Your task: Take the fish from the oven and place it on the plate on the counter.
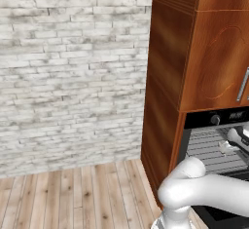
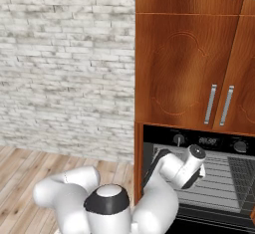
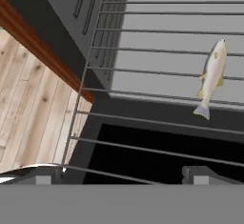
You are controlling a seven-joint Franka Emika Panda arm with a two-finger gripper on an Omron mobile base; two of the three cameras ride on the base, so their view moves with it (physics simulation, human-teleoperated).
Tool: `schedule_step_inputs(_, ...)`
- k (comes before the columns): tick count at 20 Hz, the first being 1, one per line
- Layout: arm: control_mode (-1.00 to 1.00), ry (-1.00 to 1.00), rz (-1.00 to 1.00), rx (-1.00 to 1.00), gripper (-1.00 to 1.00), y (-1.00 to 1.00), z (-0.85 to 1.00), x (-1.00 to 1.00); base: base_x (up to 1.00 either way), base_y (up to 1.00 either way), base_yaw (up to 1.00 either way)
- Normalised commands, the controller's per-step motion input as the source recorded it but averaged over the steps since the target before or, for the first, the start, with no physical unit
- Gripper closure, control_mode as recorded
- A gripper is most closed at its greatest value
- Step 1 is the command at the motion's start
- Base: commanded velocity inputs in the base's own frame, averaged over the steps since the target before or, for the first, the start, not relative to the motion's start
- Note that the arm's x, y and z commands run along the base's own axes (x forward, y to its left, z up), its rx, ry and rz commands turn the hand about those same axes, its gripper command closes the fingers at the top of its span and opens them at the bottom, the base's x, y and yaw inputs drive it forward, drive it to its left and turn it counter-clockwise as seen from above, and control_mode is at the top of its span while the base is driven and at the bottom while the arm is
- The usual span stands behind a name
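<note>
In the hand view the gripper (image 3: 121, 178) is spread wide with nothing between its fingertips (image 3: 202, 176); the fish (image 3: 211, 77) lies well beyond them, up and to the right, on the wire rack (image 3: 143, 70) inside the open oven (image 2: 219, 178), its tail toward the rack's near edge

I see flat, even, bright rendered light with almost no shadows or glare, but the pictures look coarse and slightly soft.
</note>
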Motion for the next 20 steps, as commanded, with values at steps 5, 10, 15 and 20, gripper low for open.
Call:
schedule_step_inputs(5, -1.0, -0.07, -0.14, 0.0, -1.0, -0.38, -0.29, 0.06, 0.0, 0.0, 0.0)
schedule_step_inputs(10, -1.0, -0.13, -0.07, 0.0, -1.0, -0.06, -0.18, 0.35, 0.0, 0.0, 0.0)
schedule_step_inputs(15, -1.0, -0.14, 0.0, 0.0, -1.0, -0.04, -0.15, 0.34, 0.0, 0.0, 0.0)
schedule_step_inputs(20, -1.0, 0.05, 0.0, -0.04, -1.0, -0.38, -0.19, 0.38, 0.0, 0.0, 0.0)
